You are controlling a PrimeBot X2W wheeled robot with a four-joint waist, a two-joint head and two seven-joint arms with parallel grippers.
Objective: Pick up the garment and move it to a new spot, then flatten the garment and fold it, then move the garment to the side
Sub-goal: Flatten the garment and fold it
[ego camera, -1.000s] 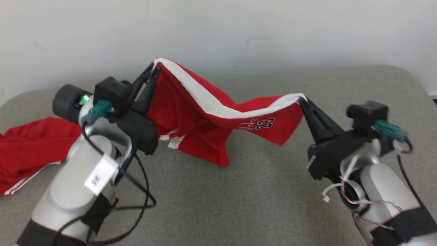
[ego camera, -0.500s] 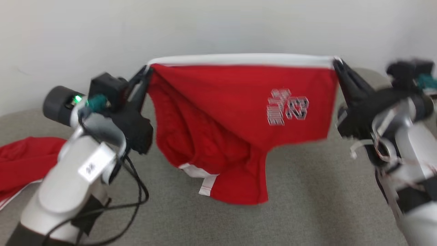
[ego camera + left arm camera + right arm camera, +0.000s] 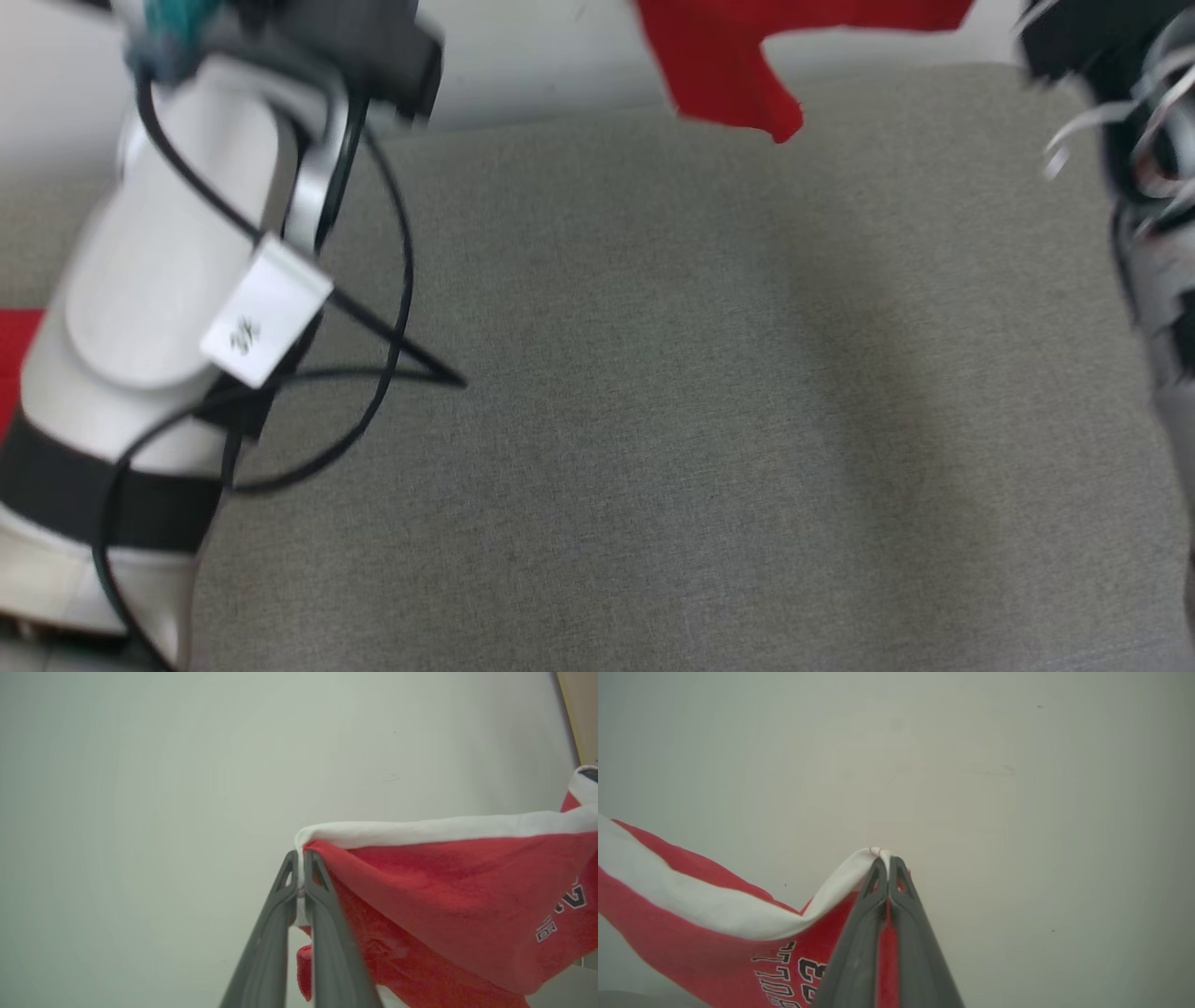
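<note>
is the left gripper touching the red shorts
Touching: the left wrist view shows the left gripper pinched shut on the white waistband of the red shorts.

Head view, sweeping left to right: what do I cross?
Left forearm with its white tag → loose black cable → hanging bottom of the red garment → right arm, blurred, at the edge.
</note>
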